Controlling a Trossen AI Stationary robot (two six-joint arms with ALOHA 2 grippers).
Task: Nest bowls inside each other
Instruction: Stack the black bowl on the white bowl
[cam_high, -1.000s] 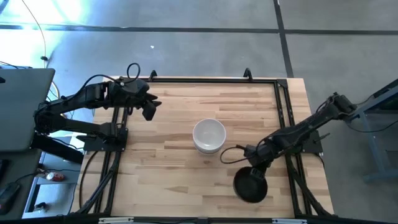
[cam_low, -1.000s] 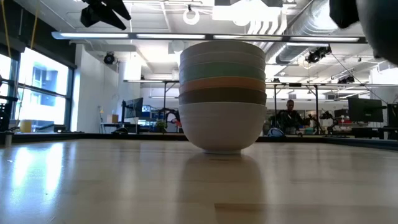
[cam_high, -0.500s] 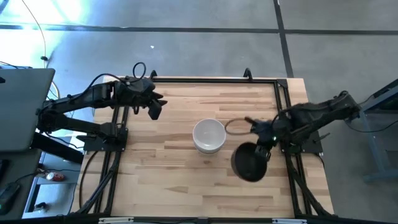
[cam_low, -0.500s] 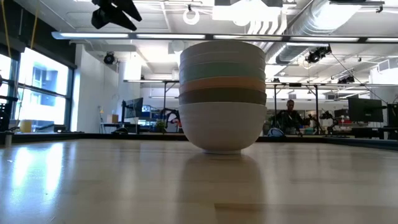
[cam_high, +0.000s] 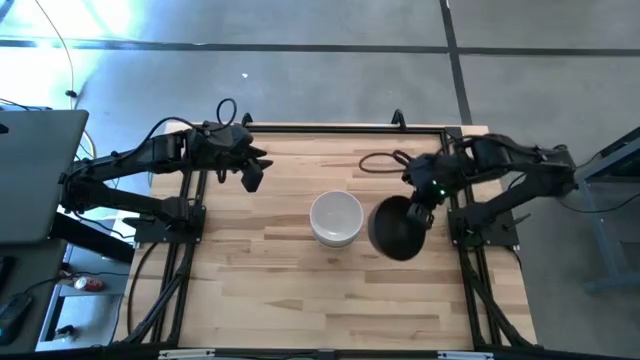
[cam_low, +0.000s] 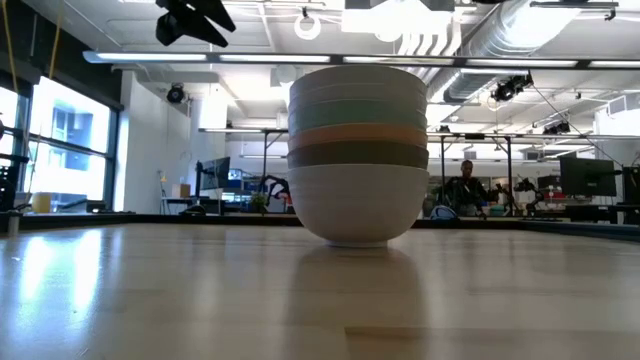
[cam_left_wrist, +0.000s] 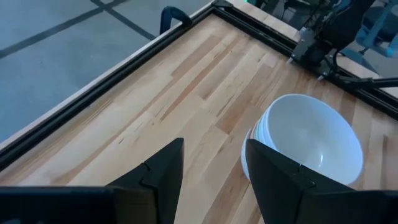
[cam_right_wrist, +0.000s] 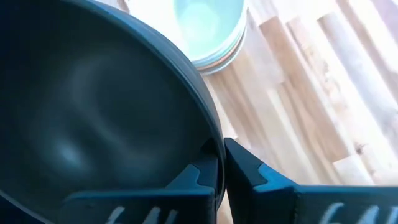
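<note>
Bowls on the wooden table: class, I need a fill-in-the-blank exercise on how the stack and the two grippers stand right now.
1. The right gripper is shut on the rim of the ______ bowl.
2. In the low view, the lowest bowl of the stack is ______ in colour.
3. The black bowl is held in the air to the ______ of the stack, as the high view shows it.
4. The left gripper, behind the stack near the table's far edge, holds ______.

Missing words: black; white; right; nothing
</note>
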